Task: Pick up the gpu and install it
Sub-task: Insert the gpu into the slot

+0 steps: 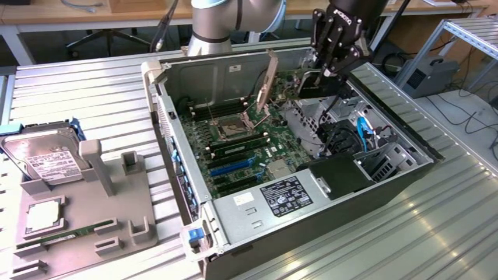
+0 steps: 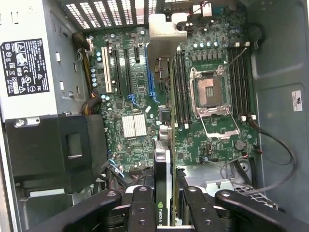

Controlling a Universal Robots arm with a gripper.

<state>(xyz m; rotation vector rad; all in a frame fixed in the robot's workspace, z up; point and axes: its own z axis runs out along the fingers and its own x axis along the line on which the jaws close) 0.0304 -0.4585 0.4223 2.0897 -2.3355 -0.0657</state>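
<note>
Ribbed aluminium desk (image 1: pixel 93 87) carries an open computer case (image 1: pixel 404 116) lying on its side, with wooden benches and chairs behind it. In the exterior view a grey holder (image 1: pixel 116 198) sits well apart on that view's left, with the hard drive (image 1: pixel 46 157) propped in it. The gripper (image 1: pixel 328 73) hangs over the motherboard on the case's right side, next to the drive bays. The dark block under its tips I read as the gpu (image 1: pixel 318 87), lifted clear of the motherboard (image 1: pixel 249 146).

From the wrist view I get the better check. The fingers (image 2: pixel 142 208) are closed on the gpu (image 2: pixel 161 193), one on each face. The card stands on edge, its green-lettered top edge facing the camera. A silver bracket (image 2: pixel 166 31) shows in line with the card, out over the board near the case's vented rear wall. I take it for the card's end bracket but cannot be sure. The long blue slot (image 2: pixel 150 72) lies just beside that line, the processor socket (image 2: pixel 210 92) on the other side, and the power supply (image 2: pixel 26 63) past the slots.

My judgement is that this is the carry-and-align stage. To do it well I would keep the card upright and run its lower edge parallel to the blue slot. I would also point the bracket end squarely at the rear opening and stay clear of the black cables (image 2: pixel 280 154) looping by the socket. The grip looks narrow on a tall card, so any tilt could let it pivot.
</note>
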